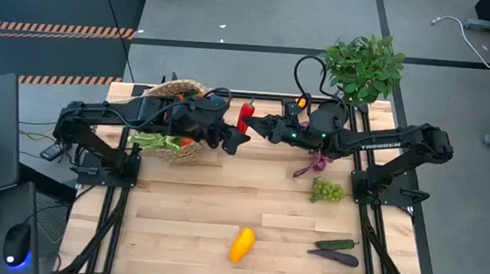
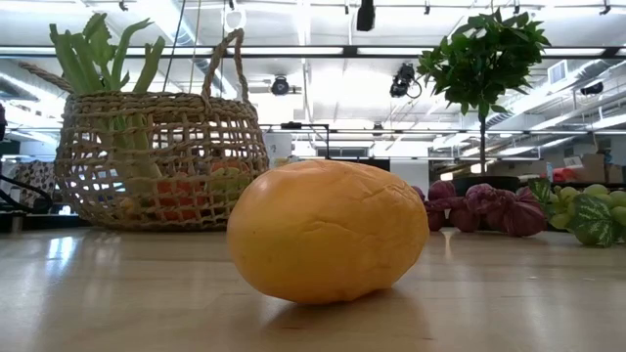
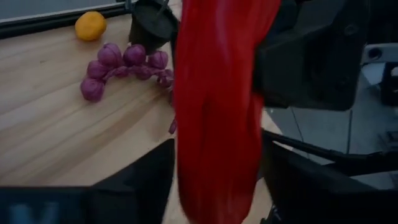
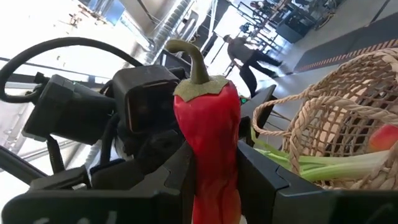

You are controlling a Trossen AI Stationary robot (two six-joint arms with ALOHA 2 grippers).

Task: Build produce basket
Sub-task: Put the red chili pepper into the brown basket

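Observation:
A red chili pepper with a green stem is held in the air at the table's far middle, between my two grippers. My left gripper comes from the left and my right gripper from the right; the right is shut on it and the left is closing around it. The tan wicker basket stands just left of them under my left arm, its base on the table. It holds a leek, a tomato and other produce. The pepper fills the left wrist view and stands stem-up in the right wrist view. My left gripper has the pepper's body between its two fingers, which lie across it and come at a slant from the table's left. The pepper is clear of the table. My right gripper pinches the pepper's body below the green cap between its two fingers, across it, level from the table's right. The stem end sticks out past the fingers.
On the table lie a yellow fruit at the near middle, a string of purple onions, green grapes, a cucumber and an eggplant at the right. An orange and a potted plant stand at the far right.

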